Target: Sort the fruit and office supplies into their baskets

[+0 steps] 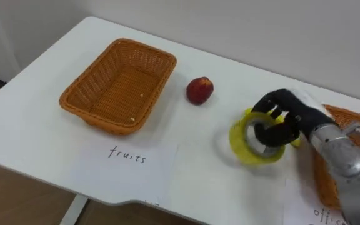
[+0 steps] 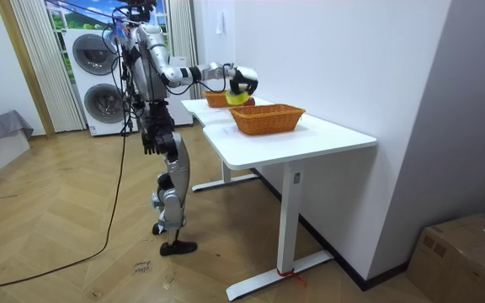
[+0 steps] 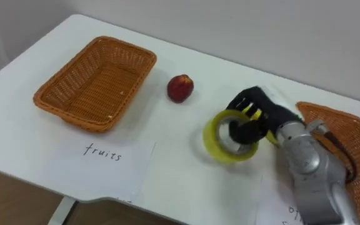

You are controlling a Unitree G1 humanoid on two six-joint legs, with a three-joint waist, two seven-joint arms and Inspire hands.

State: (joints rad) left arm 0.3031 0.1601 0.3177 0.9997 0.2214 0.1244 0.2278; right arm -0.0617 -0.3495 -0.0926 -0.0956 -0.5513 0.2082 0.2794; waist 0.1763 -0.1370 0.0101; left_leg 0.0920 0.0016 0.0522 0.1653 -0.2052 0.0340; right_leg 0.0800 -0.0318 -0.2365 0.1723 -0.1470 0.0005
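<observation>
1. The right hand curls its fingers through the yellow ring-shaped roll of tape, holding it over the white counter between the red apple and the right-hand woven wicker basket.
2. The roll looks light, stiff and smooth, so a hold through its hole should be secure.
3. The room view adds the left hand, hanging by the hip.

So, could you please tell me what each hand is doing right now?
Right hand: shut on the yellow tape roll.
Left hand: open, hanging by the hip.

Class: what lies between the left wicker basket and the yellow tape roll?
A red apple, touching neither the basket nor the tape roll, as the left eye view shows.
</observation>
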